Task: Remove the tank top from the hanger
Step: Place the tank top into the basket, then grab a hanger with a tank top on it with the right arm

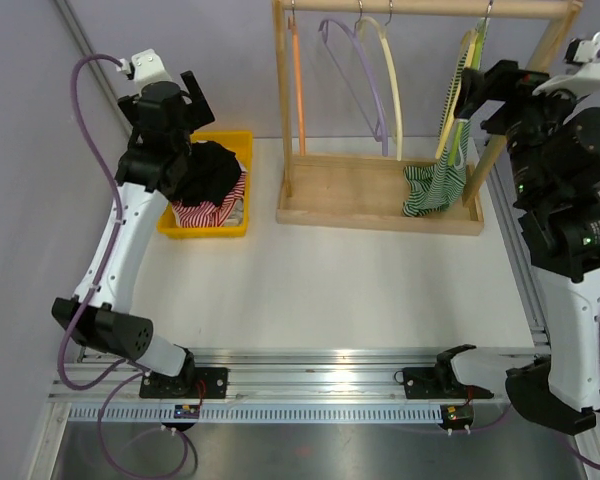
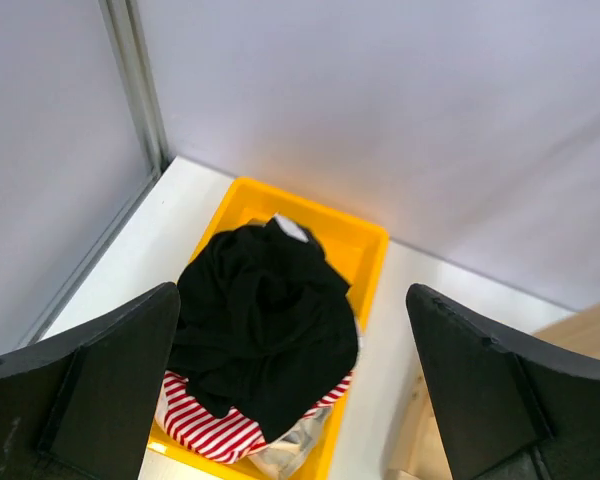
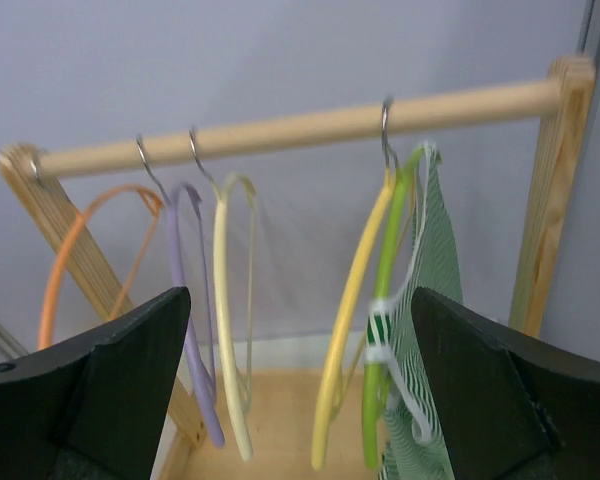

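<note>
Step in hand: approach, as I judge it; nothing grasped, garment on its hanger
Tank top (image 3: 435, 290): green and white stripes, at the right end of the rail (image 3: 300, 125), just inside the right post of the wooden rack (image 1: 360, 195)
Its hanger: the green hanger (image 3: 380, 400), with a yellow hanger (image 3: 345, 340) just beside it; the white-edged strap crosses the green arm
Long axis: vertical, straps up at the hook, hem down; from above the lower part lies bunched on the rack's base plank
Facing: hanger and cloth are seen nearly edge-on from the right wrist, their plane across the rail
Right gripper (image 3: 300, 300): jaws spread wide, holding nothing, level with the hangers and pointed at them, near but apart
Left gripper (image 2: 292, 295): jaws wide, holding nothing, above the yellow bin (image 2: 365, 250) with its black garment (image 2: 260, 320) and red-striped cloth (image 2: 210, 430), well apart from the rack
Next move, my reading: right jaws should close on the strap or shoulder cloth, not on the hanger arm, then lift it up and off the hanger's end
Risk: the yellow neighbour is close enough to be pinched along with the cloth
</note>
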Motion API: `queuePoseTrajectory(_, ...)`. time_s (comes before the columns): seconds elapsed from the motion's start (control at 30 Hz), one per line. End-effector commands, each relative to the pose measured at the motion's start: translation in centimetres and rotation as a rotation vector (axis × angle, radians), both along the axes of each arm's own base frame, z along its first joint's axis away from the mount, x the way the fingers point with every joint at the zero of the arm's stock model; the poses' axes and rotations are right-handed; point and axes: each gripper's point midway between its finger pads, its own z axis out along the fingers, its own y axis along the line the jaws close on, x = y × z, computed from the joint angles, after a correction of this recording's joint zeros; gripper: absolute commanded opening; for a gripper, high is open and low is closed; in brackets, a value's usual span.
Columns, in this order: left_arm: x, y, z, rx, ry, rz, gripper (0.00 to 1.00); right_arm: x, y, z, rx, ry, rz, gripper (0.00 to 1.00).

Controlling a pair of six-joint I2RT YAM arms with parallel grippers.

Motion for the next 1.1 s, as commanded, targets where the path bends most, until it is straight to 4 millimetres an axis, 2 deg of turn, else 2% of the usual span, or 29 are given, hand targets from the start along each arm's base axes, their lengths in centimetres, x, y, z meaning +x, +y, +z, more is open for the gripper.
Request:
queuePoseTrajectory(0.0,-3.2,-0.5,4.7,-0.005,-0.080,-0.037,0.99,1.3,-0.2,1.1,-0.055,0.054,-0.030,0.99)
queuePoseTrajectory(0.03,-3.6,-0.8,4.9,-0.005,-0.078,-0.051,0.99,2.2,0.2,2.8,-0.052,0.039,-0.030,0.98)
queuePoseTrajectory(0.07,-4.0,-1.5,4.7,-0.002,-0.064,-0.081,0.99,2.8,0.3,3.0,-0.060,0.052,-0.030,0.95)
queuePoseTrajectory(0.1,-4.4,-1.8,4.8,-0.003,-0.060,-0.098,0.99,1.8,0.0,4.7,-0.053,0.031,-0.030,0.93)
queuePoseTrajectory(0.13,-4.9,-2.4,4.8,-0.008,-0.055,-0.128,0.99,4.5,0.8,3.1,-0.070,0.086,-0.032,0.89)
queuePoseTrajectory(0.2,-5.4,-2.9,3.4,-0.001,-0.013,-0.144,0.99,5.5,0.8,2.4,-0.077,0.124,-0.046,0.81)
queuePoseTrajectory(0.27,-6.4,-3.4,3.3,-0.005,-0.016,-0.162,0.99,6.9,0.7,1.5,-0.061,0.150,-0.059,0.76)
queuePoseTrajectory(0.3,-6.6,-3.4,2.9,-0.003,-0.011,-0.165,0.99,8.0,0.8,0.1,-0.064,0.187,-0.062,0.75)
queuePoseTrajectory(0.4,-7.5,-3.3,2.1,0.007,-0.008,-0.159,0.99,9.8,0.6,-2.3,-0.048,0.244,-0.072,0.73)
queuePoseTrajectory(0.47,-7.9,-3.3,2.4,0.010,-0.018,-0.160,0.99,10.5,0.5,-3.2,-0.041,0.266,-0.077,0.73)
queuePoseTrajectory(0.6,-8.0,-3.6,2.6,0.009,-0.023,-0.166,0.99,11.1,0.2,-3.9,-0.039,0.286,-0.097,0.73)
queuePoseTrajectory(0.8,-7.5,-3.9,1.5,0.020,-0.003,-0.167,0.99,10.8,-0.4,-4.1,-0.044,0.286,-0.122,0.73)
queuePoseTrajectory(0.93,-7.3,-4.1,1.4,0.022,0.001,-0.172,0.99,10.4,-0.7,-4.0,-0.053,0.280,-0.138,0.74)
queuePoseTrajectory(1.07,-7.5,-4.0,1.6,0.025,-0.005,-0.170,0.99,10.9,-0.9,-4.8,-0.062,0.302,-0.147,0.74)
